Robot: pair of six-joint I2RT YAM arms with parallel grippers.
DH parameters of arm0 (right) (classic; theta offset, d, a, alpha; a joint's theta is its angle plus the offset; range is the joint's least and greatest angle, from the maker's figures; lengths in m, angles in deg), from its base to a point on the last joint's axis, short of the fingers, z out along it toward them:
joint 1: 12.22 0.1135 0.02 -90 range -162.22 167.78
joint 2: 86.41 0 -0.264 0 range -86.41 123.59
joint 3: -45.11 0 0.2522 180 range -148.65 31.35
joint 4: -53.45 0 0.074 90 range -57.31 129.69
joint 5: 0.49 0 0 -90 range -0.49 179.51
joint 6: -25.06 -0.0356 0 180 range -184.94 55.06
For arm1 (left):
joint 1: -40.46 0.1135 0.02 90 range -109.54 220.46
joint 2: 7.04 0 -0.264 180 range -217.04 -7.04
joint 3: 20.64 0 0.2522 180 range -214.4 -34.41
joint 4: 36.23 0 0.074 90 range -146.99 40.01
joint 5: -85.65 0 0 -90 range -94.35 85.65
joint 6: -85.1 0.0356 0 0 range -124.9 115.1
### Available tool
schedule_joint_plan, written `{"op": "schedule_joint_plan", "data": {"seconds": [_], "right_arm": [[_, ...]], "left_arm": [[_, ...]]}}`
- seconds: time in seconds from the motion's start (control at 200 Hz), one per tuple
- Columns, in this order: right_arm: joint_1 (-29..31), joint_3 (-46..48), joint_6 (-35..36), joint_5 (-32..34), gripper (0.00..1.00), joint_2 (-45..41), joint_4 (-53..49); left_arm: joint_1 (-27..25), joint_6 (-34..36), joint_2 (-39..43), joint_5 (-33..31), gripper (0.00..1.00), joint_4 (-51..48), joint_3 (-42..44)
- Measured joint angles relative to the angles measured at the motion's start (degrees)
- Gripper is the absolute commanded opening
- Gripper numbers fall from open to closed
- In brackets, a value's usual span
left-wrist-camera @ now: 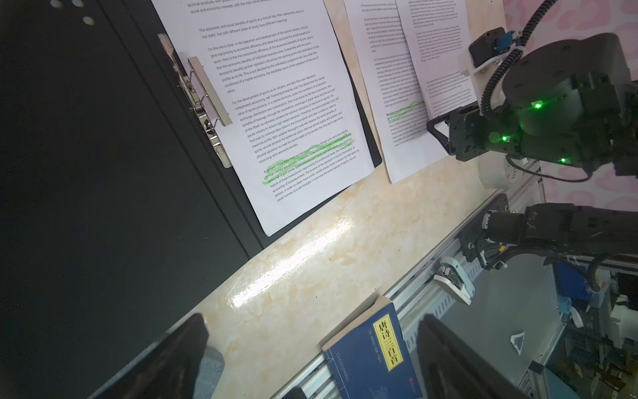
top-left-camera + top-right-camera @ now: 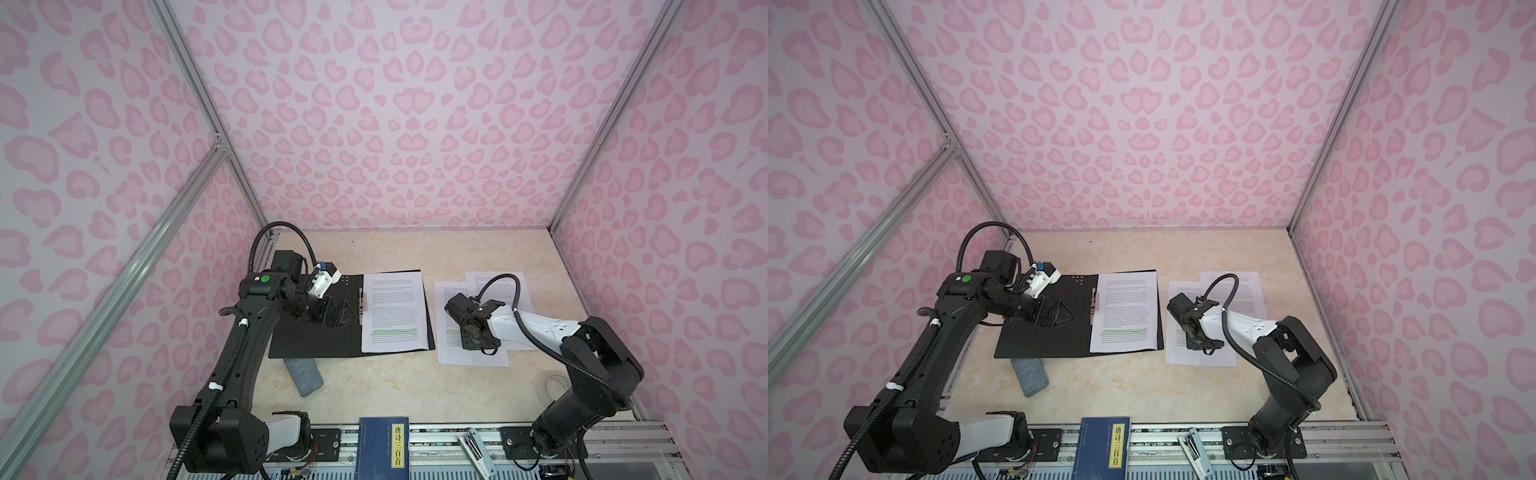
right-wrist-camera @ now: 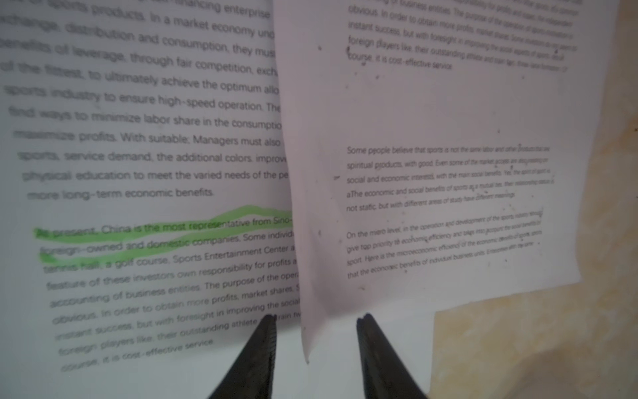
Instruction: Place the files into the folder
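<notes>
Blue book (image 2: 376, 451), grey pad (image 2: 305, 378) lie lower centre; left gripper (image 1: 312, 319) gapes empty, right gripper (image 3: 317, 317) half-open, seemingly straddling a loose sheet (image 3: 448, 172)

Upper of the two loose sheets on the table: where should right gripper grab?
Upper sheet: likely the front corner of its edge toward the folder, which looks lifted off the highlighted sheet. Come from above; the open right gripper straddles it.

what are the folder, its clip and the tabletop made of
Folder: matte black, likely plastic or coated board; thin, dull, no glare.
Clip: bright metal; silvery shine, spring coil.
Tabletop: glossy marble-look surface, stone or laminate unclear; strong glare streak.
</notes>
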Motion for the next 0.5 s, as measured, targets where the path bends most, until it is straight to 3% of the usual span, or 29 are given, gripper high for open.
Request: {"op": "schedule_joint_plan", "data": {"seconds": [0.175, 0.35, 0.5], "right_arm": [[-1.1, 1.9, -0.3, -0.2, 0.33, 0.2, 2.0], [-1.8, 3.4, -0.3, -0.6, 0.1, -0.9, 3.9], [-2.1, 3.5, 1.0, -0.8, 0.01, -3.0, 4.2]], "left_arm": [[-0.3, -0.1, 0.0, 0.0, 0.98, 0.0, 0.0], [-0.4, -0.7, -0.3, 0.1, 0.98, 0.0, -0.3], [-0.8, -1.3, -1.0, 0.2, 0.98, 0.0, -0.8]]}}
